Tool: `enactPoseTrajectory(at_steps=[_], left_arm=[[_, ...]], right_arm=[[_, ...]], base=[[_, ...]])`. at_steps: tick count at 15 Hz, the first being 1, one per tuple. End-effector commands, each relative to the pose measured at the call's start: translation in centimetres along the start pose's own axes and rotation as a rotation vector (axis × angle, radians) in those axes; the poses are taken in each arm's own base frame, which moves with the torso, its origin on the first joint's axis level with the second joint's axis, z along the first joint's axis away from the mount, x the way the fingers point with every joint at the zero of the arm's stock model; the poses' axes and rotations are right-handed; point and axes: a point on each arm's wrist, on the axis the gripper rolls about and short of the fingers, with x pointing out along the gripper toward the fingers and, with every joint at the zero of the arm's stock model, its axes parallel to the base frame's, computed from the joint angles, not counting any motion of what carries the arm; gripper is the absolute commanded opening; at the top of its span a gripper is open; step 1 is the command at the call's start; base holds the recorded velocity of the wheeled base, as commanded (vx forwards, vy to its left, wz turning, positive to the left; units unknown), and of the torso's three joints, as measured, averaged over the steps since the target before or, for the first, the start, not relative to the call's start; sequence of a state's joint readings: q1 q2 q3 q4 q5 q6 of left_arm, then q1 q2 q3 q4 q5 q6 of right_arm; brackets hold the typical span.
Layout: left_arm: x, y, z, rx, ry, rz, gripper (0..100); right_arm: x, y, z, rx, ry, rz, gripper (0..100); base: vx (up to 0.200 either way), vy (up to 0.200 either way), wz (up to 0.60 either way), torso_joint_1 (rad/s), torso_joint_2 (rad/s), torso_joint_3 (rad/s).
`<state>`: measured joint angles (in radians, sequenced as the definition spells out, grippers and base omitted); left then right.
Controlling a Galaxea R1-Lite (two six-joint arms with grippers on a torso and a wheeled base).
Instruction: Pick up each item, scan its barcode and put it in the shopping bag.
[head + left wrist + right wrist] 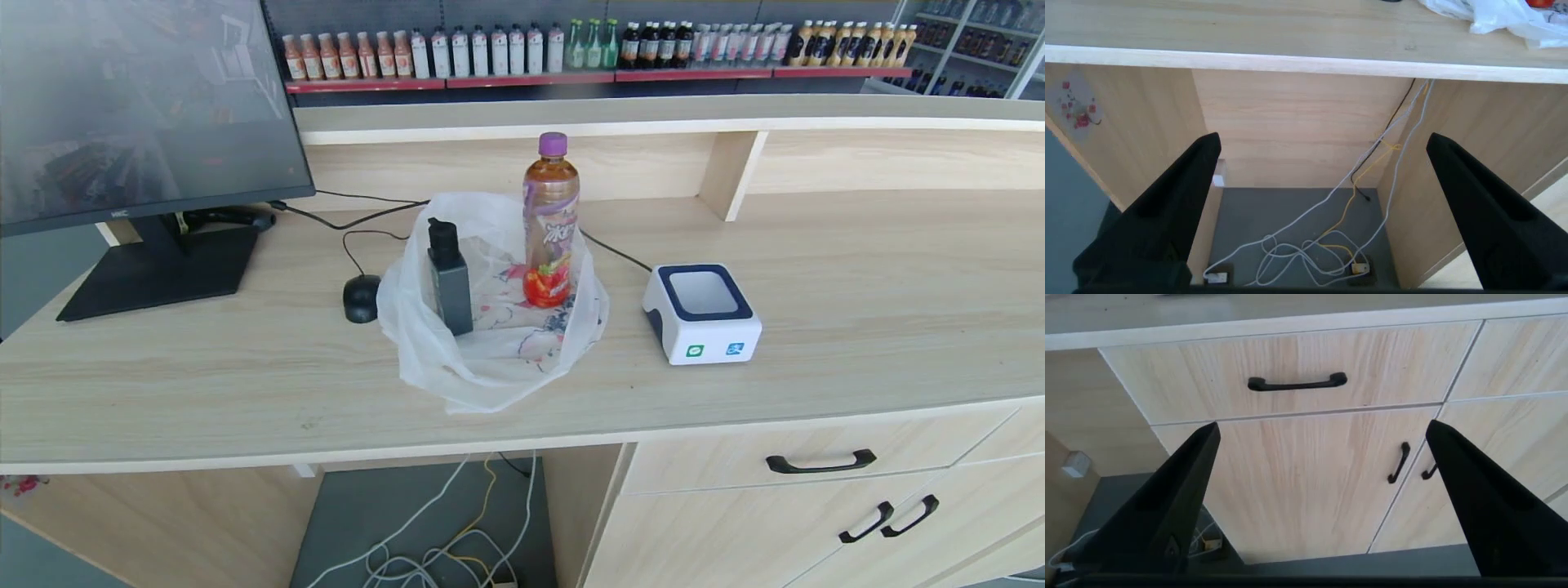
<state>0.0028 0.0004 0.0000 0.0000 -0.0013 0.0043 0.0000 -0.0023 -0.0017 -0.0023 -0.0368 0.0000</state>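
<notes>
A translucent white shopping bag [490, 359] lies open on the wooden counter [857, 286], its edge also at the counter top [1503, 20]. Inside it stand a tea bottle with a purple cap [551, 220] and a dark rectangular bottle with a black pump top [449, 278]. A white barcode scanner with a dark-rimmed window [702, 313] sits to the bag's right. My left gripper [1323, 204] is open, held low in front of the counter's open bay. My right gripper [1319, 498] is open, held low facing the drawer front [1298, 376].
A monitor on a black stand [147, 163] fills the counter's left, with a black mouse [361, 297] beside the bag. Cables [1323, 237] lie on the floor in the bay. Drawer and cabinet handles [820, 464] line the counter front. Shelves of bottles [596, 45] stand behind.
</notes>
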Motion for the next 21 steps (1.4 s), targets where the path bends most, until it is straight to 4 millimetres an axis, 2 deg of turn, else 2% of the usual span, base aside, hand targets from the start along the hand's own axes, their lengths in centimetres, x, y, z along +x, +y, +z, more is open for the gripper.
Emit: enactPoseTrajectory(at_steps=[1,14,21], left_arm=[[0.0,0.0,0.0,-0.001,0.0,0.002,100],[0.0,0.0,0.0,0.005,0.0,0.0,100],[0.0,0.0,0.0,0.002,0.0,0.0,100]], right_arm=[[0.02,0.0,0.01,0.0,0.002,0.0,100],[0.02,0.0,0.01,0.0,0.002,0.0,100],[0.02,0.0,0.01,0.0,0.002,0.0,100]], base=[[0.0,-0.2,0.0,0.007,0.0,0.012],[0.0,-0.2,0.0,0.001,0.0,0.002],[0.0,0.0,0.0,0.0,0.0,0.0]])
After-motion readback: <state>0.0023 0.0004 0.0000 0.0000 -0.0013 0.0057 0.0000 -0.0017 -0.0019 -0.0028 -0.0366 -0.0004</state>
